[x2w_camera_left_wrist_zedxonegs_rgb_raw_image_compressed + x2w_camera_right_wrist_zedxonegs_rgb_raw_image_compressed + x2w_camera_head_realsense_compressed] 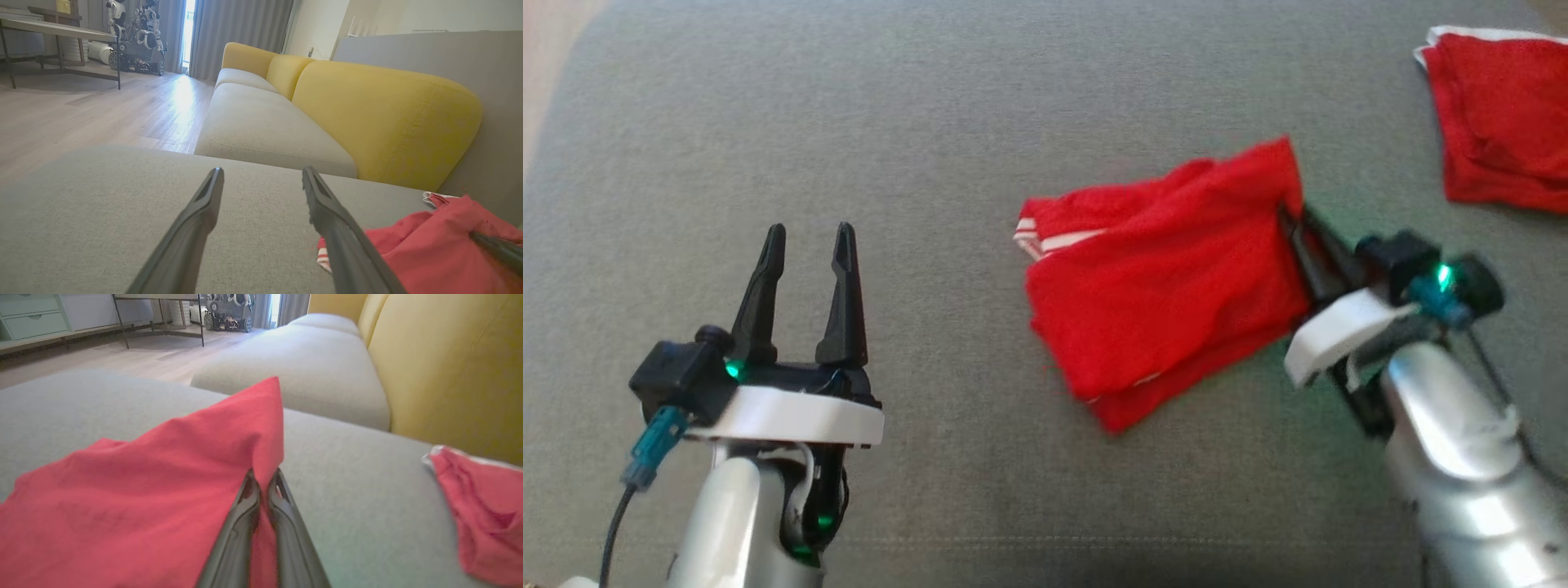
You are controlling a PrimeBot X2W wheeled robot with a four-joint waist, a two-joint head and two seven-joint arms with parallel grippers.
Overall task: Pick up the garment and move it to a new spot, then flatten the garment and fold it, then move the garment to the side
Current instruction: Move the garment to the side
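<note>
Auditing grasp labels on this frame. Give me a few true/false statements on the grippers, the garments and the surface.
1. The right gripper is shut on an edge of the red garment. True.
2. The left gripper grips the same garment. False: it is open and empty, apart from the cloth.
3. A second red garment lies apart from the first one, toward the right in the head view. True.
4. Both garments lie on a wooden table. False: they lie on a grey cushion.
</note>
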